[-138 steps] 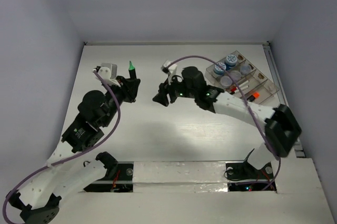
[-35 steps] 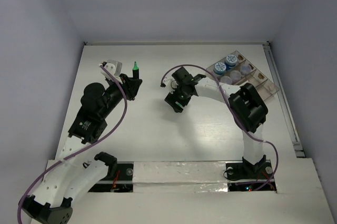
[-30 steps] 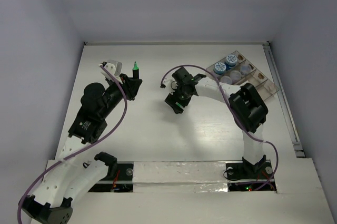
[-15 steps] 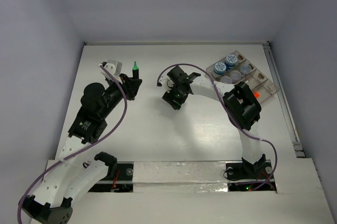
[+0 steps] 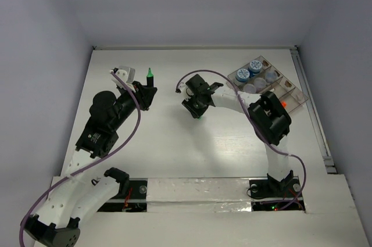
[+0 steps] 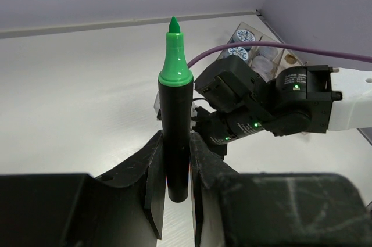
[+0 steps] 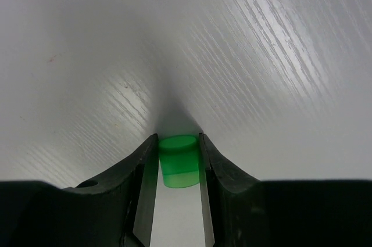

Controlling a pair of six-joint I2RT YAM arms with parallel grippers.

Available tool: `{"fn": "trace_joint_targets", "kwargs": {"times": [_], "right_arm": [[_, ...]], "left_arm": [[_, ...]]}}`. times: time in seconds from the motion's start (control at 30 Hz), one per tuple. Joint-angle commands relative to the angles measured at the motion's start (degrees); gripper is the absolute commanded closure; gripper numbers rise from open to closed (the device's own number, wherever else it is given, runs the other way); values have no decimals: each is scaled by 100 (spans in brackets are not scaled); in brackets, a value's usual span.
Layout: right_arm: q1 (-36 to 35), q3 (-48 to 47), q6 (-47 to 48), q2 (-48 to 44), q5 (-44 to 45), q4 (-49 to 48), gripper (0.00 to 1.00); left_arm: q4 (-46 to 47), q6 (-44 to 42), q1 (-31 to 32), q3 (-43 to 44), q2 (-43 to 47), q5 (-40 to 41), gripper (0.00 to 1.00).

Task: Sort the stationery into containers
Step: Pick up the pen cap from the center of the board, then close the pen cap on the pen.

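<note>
My left gripper (image 6: 174,186) is shut on a stubby black highlighter (image 6: 176,136) and holds it upright, its uncapped green tip (image 5: 149,73) pointing up. My right gripper (image 7: 178,168) is shut on a small translucent green cap (image 7: 178,169), held close above the white table. In the top view the right gripper (image 5: 197,112) points down at mid-table, just right of the left gripper (image 5: 145,95). The clear compartment tray (image 5: 293,91) sits at the far right with round blue and greyish-lidded pots (image 5: 254,65) and the orange end of a marker in it. No pens lie loose on the table.
The white table (image 5: 174,142) is walled by grey panels on three sides. A purple cable (image 5: 218,74) arches over the right arm. The right arm's elbow (image 5: 268,120) stands in front of the tray.
My right arm has folded in and its gripper turned downward, shifting slightly away from the left gripper. The left gripper has held the highlighter nearly still over the last second.
</note>
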State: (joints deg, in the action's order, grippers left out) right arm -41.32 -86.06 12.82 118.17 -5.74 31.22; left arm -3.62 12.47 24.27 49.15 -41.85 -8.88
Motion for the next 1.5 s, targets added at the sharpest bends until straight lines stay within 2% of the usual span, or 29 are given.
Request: {"fn": "trace_joint_targets", "kwargs": {"times": [0.0, 0.1, 0.23, 0.33, 0.43, 0.53, 0.6, 0.67, 0.83, 1.03, 1.47], "right_arm": [[-60, 615, -647, -258, 195, -335, 98], [-60, 915, -991, -610, 494, -783, 100], [-60, 1205, -1912, -1006, 1012, -1276, 100], [-60, 1521, -2588, -1567, 1109, -1794, 100], [-60, 1847, -3204, -2191, 1285, -2146, 100], [-60, 2207, -3653, -2938, 1600, -2506, 100], [-60, 2391, -3821, -3325, 1751, -2822, 100], [-60, 2708, -3971, -3922, 1865, -3286, 100], [-60, 3226, -4296, -4784, 2217, -3912, 100], [-165, 3570, -4639, -5137, 2094, -4650, 100], [-386, 3447, -4631, -4813, 2314, -5179, 100]], "left_arm": [[318, 10, -28, -19, -8, -157, 100], [327, 115, -28, -19, -69, -333, 100], [501, 448, -28, -80, -96, -763, 100], [730, 730, -28, -413, -8, -1194, 100], [1212, 1151, 191, -1123, 80, -1405, 100], [1582, 1495, 735, -1398, 194, -994, 100], [1802, 1670, 1350, -1627, 194, -371, 100], [2276, 1732, 1806, -1864, -94, -45, 100], [3461, 1672, 2230, -2312, -736, 404, 100], [4070, 1303, 2345, -2226, -1527, 721, 100], [4580, 1126, 2451, -2023, -2179, 713, 100]]}}
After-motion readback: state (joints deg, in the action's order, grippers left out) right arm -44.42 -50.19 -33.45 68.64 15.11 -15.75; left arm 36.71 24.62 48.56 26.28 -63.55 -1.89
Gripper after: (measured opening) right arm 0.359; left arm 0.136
